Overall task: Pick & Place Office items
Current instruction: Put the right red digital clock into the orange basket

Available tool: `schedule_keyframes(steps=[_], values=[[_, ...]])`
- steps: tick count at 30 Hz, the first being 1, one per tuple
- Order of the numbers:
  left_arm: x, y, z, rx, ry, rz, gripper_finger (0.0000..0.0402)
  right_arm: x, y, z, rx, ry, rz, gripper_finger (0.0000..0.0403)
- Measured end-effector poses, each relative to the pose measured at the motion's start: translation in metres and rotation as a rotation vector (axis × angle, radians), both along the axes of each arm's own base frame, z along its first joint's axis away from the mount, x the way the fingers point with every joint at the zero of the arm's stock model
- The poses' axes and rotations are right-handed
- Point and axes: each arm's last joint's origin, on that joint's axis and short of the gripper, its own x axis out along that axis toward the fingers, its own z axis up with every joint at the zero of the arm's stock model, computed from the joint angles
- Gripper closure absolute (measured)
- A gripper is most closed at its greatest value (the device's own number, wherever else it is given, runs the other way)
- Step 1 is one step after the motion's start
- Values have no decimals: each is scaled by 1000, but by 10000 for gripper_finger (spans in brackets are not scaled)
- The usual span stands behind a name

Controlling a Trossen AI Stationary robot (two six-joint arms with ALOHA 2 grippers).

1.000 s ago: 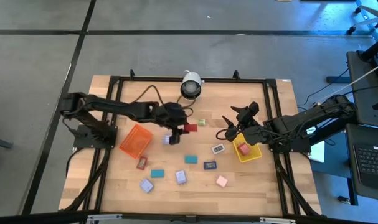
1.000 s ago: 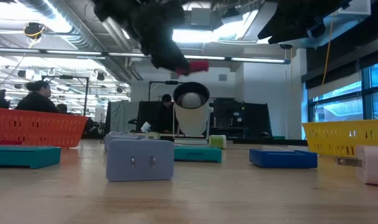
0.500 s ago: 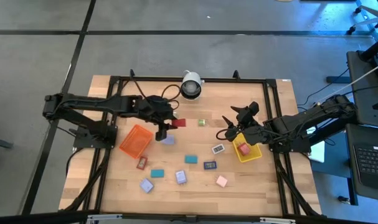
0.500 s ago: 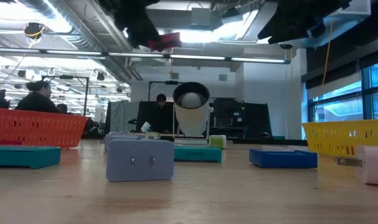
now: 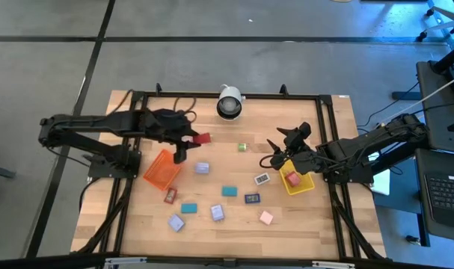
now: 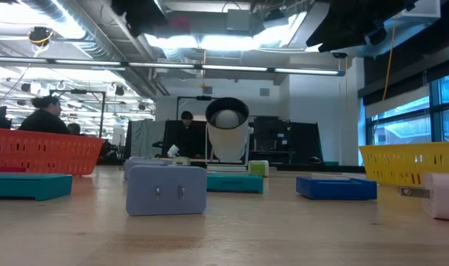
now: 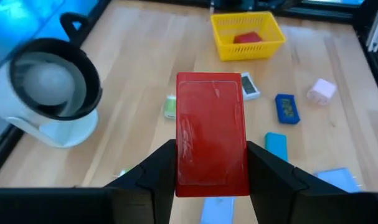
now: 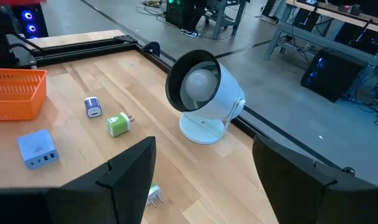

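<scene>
The left gripper (image 5: 194,140) pinches a flat red block (image 7: 212,132) between its two dark fingers (image 7: 154,169), one pressed against each long edge, and carries it in the air above the table (image 5: 316,224). In the high view the block (image 5: 203,138) sits at about eleven o'clock from the table's middle, just past the orange tray (image 5: 163,168), which lies at about seven o'clock from the gripper.

The right gripper (image 5: 280,142) has its jaws spread wide with nothing between them; it hangs at about ten o'clock from the yellow tray (image 5: 300,184), which holds a red-pink item (image 5: 292,178).

The other office items lie scattered on the wood: a lavender block (image 5: 202,168) at about six o'clock from the red block, a small green piece (image 5: 241,147) at three o'clock of it, then a teal block (image 5: 229,191), a white-labelled piece (image 5: 262,178), a dark blue one (image 5: 252,199), a pink one (image 5: 266,217), more lavender blocks (image 5: 218,213) and a second teal block (image 5: 188,208) nearer the front edge.

A white round device (image 5: 229,101) stands at the table's twelve o'clock edge.
</scene>
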Motion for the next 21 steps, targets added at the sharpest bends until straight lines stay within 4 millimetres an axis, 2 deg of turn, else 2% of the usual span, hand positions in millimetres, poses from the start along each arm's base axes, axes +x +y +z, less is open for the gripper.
schedule_keyframes(steps=[5, 12, 17, 21], values=[[-21, -1, 3, -4, 51, 10, 242, 0, 0, 0, 0, 0, 0, 135], [-47, -2, -3, -24, 198, 72, 246, 0, 0, 0, 1, -1, -1, 135], [-57, -3, -12, -65, 316, 97, 243, 0, 0, 0, 2, -2, -1, 135], [-60, -4, -30, -91, 383, 93, 247, 0, 0, 0, 2, -2, -1, 135]])
